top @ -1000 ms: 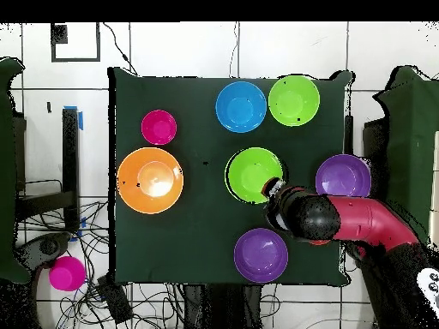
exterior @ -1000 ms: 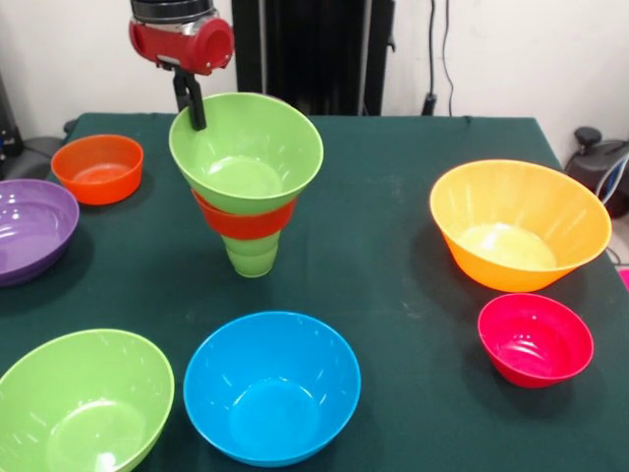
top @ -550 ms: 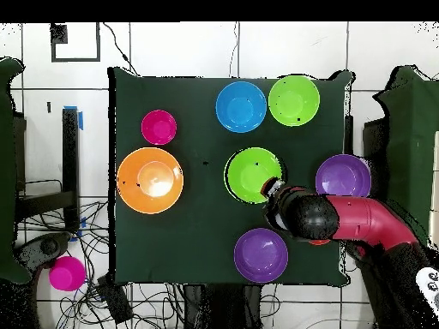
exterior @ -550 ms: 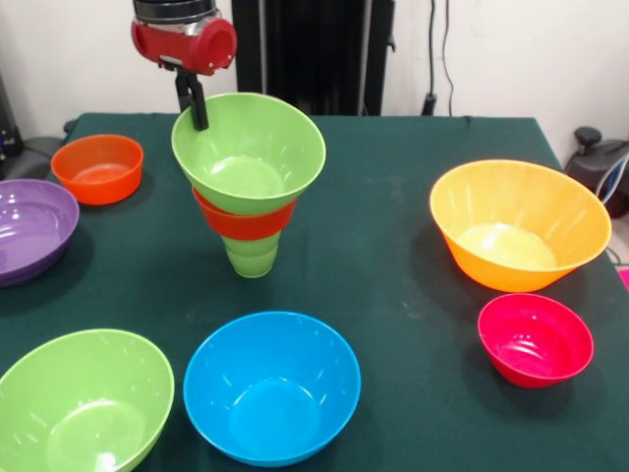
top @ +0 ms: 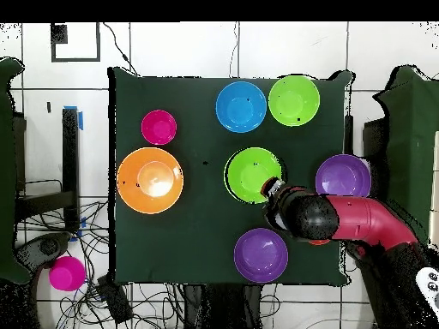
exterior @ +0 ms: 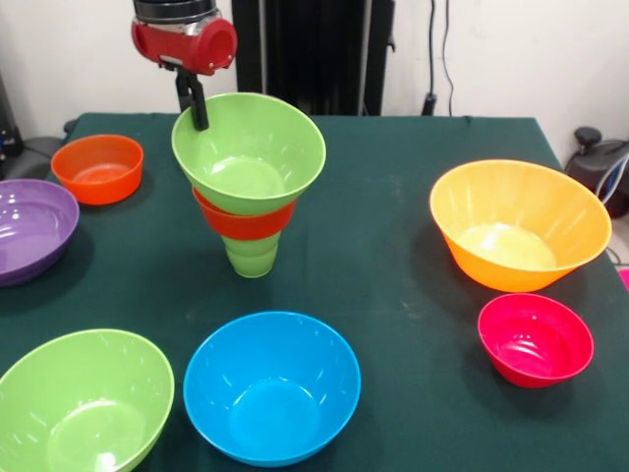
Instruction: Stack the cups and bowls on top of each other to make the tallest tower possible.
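Tower [exterior: 249,182]: three pieces standing near the middle of the green-clothed surface [exterior: 393,265]. Its base is a light-green cup [exterior: 252,258]; a small orange-red bowl [exterior: 244,220] sits in the cup, and a lime-green bowl [exterior: 249,147] sits in that, its rim flaring widest and tilted slightly. Claw [exterior: 198,108]: dark fingers hang from the red wrist at the lime-green bowl's far left rim in the front view; they are clamped on the rim. Overhead, the claw [top: 273,186] meets the same bowl [top: 253,174] at its lower right edge.

Loose bowls, front view: second orange-red bowl [exterior: 97,168] at far left; purple bowl [exterior: 31,228] at the left edge; second lime-green bowl [exterior: 83,401] at near left; blue bowl [exterior: 271,385] just beside it, in front of the tower; large orange bowl [exterior: 518,224] at right; small pink-red bowl [exterior: 536,339] in front of the orange one. Overhead only: another purple bowl [top: 261,254], near the arm.
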Controlling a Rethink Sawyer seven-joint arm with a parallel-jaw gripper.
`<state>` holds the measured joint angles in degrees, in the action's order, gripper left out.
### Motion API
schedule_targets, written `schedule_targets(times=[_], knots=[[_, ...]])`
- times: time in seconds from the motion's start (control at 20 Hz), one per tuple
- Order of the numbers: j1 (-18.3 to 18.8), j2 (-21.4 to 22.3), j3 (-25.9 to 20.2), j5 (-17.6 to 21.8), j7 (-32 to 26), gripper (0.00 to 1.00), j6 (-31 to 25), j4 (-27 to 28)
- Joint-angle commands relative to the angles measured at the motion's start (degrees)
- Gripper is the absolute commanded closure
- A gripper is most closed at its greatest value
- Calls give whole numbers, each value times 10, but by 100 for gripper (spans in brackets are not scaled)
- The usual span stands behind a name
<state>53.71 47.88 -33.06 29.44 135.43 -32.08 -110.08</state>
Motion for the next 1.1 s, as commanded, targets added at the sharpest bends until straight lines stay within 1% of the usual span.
schedule_targets(times=[0.05,1.1], knots=[[-26,-6,-5,10,-42,100,-8,0],[-24,2,0,8,-31,100,0,-19]])
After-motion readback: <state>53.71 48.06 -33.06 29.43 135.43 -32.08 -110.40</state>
